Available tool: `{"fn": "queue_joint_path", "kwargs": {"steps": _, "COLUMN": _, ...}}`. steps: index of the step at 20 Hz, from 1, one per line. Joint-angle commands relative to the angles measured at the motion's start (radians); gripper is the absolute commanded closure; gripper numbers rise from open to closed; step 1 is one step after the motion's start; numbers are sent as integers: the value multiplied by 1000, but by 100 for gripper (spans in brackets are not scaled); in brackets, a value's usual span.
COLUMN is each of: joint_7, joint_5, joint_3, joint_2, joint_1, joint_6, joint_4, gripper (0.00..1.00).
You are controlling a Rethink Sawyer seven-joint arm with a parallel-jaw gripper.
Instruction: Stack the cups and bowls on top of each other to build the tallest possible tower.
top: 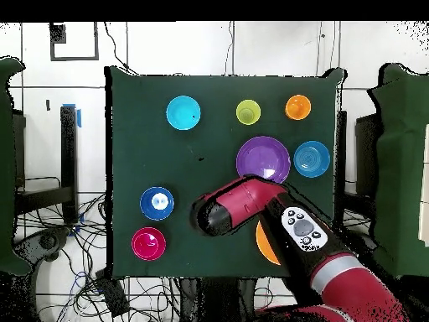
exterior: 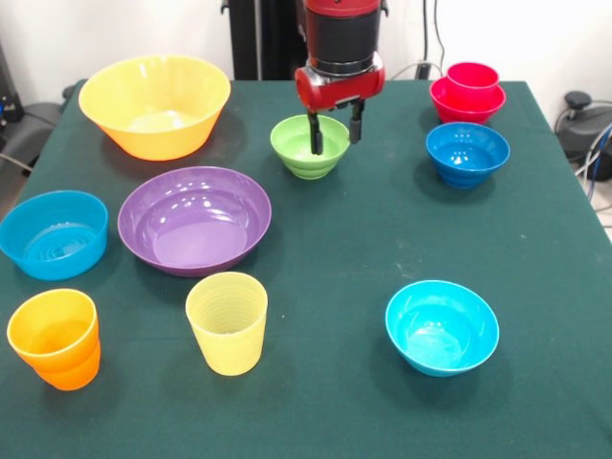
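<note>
A dark green table (exterior: 363,239) carries ten plastic vessels spread well apart, seen from the front and from above. The largest is a yellow-orange bowl (exterior: 155,103) at the far left of the front view. Just in front of it lies a wide, shallow purple bowl (exterior: 194,219), and to the left of that a straight-sided light blue bowl (exterior: 54,233). A cyan bowl (exterior: 442,326) sits alone at the near right. A dark blue bowl (exterior: 467,153) stands at the far right, and just behind it is the only tower so far, a red cup (exterior: 472,76) nested in a red bowl (exterior: 467,103). Near the front edge stand an orange cup (exterior: 55,338) and a ribbed pale yellow cup (exterior: 228,321), side by side but apart. The smallest bowl, lime green (exterior: 309,145), sits at the far middle. The red and black arm comes down over it, and its gripper (exterior: 335,132) hangs with the two dark fingers (exterior: 315,134) apart, one finger inside the bowl and the other outside its right rim, so the jaws appear to straddle the wall without yet clamping it. From above, the arm hides this bowl. The likely risk is a thin grip on a glossy, sloping rim: the bowl could slip, tilt or swing when lifted, or skid across the cloth if the fingers push before closing.
</note>
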Motion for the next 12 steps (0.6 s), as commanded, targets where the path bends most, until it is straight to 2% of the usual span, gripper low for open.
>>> {"fn": "queue_joint_path", "kwargs": {"steps": 1, "joint_7": -116, "joint_5": -40, "joint_3": -24, "joint_2": -16, "joint_1": 0, "joint_6": 81, "joint_4": 54, "gripper": 0}}
{"fn": "queue_joint_path", "kwargs": {"steps": 8, "joint_7": -105, "joint_5": -49, "joint_3": -31, "joint_2": -25, "joint_1": 6, "joint_6": 64, "joint_4": 67, "gripper": 0}}
{"fn": "queue_joint_path", "kwargs": {"steps": 12, "joint_7": -38, "joint_5": -99, "joint_3": -54, "joint_2": -42, "joint_1": 43, "joint_6": -19, "joint_4": 61, "gripper": 0}}
